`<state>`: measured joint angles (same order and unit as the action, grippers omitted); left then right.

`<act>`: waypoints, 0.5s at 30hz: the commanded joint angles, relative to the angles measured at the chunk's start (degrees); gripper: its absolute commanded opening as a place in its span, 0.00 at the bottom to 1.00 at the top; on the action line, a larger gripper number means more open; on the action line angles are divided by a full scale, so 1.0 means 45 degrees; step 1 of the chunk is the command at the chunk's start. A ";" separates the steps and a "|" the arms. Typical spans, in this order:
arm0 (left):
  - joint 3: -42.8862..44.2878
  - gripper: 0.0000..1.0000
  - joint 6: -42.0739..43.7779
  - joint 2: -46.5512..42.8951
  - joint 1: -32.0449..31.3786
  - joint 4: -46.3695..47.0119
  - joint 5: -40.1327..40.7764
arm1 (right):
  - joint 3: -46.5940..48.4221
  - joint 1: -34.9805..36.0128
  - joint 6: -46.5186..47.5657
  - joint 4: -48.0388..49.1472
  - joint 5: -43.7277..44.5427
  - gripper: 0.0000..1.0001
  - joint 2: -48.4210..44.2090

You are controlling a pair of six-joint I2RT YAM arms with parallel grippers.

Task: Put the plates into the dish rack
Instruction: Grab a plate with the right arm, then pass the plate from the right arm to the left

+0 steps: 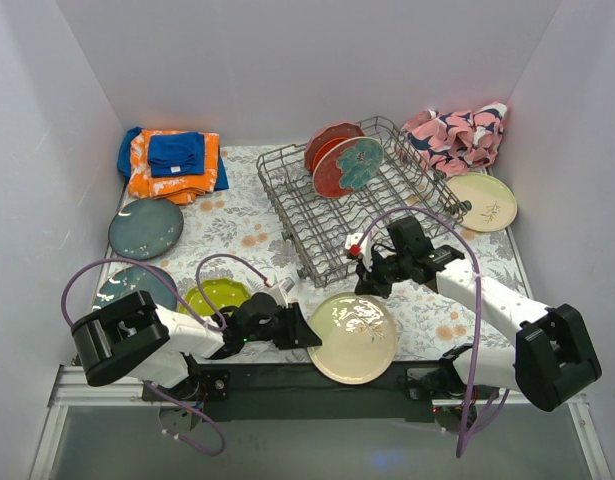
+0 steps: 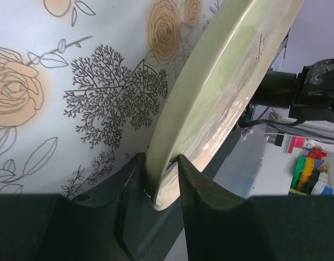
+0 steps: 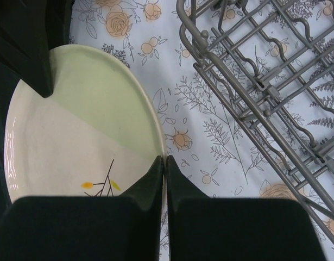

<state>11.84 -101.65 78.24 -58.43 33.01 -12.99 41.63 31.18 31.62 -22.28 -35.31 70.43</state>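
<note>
One cream plate (image 1: 352,340) with a twig mark tilts up at the near edge of the tabletop (image 1: 257,225), its rim pinched in the narrowly set left tool (image 2: 160,160). So thin a hold on glossy glaze could let the plate pivot or slip and drop over that edge. The right tool (image 3: 164,160), closed tight, holds the far rim. The dish rack (image 1: 327,215), toward the far edge, holds two plates (image 1: 349,165).

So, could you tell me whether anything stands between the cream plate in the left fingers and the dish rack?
Yes: the right gripper, fingers shut, holds the cream plate's far rim, directly before the dish rack's near edge.
</note>
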 commanded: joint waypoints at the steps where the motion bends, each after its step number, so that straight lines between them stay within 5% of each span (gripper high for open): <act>1: 0.0066 0.26 0.0029 -0.0413 -0.0061 0.2114 -0.0100 | 0.0457 0.0590 -0.0619 0.0811 -0.1392 0.01 -0.0339; 15: -0.0325 0.21 0.0108 -0.0804 -0.0061 0.3464 0.0016 | 0.0613 0.1508 -0.0717 0.0948 -0.1665 0.01 -0.0339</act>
<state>9.34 -101.19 77.19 -59.11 39.70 -17.04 42.17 35.16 30.65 -18.31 -35.11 70.41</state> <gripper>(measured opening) 0.227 0.028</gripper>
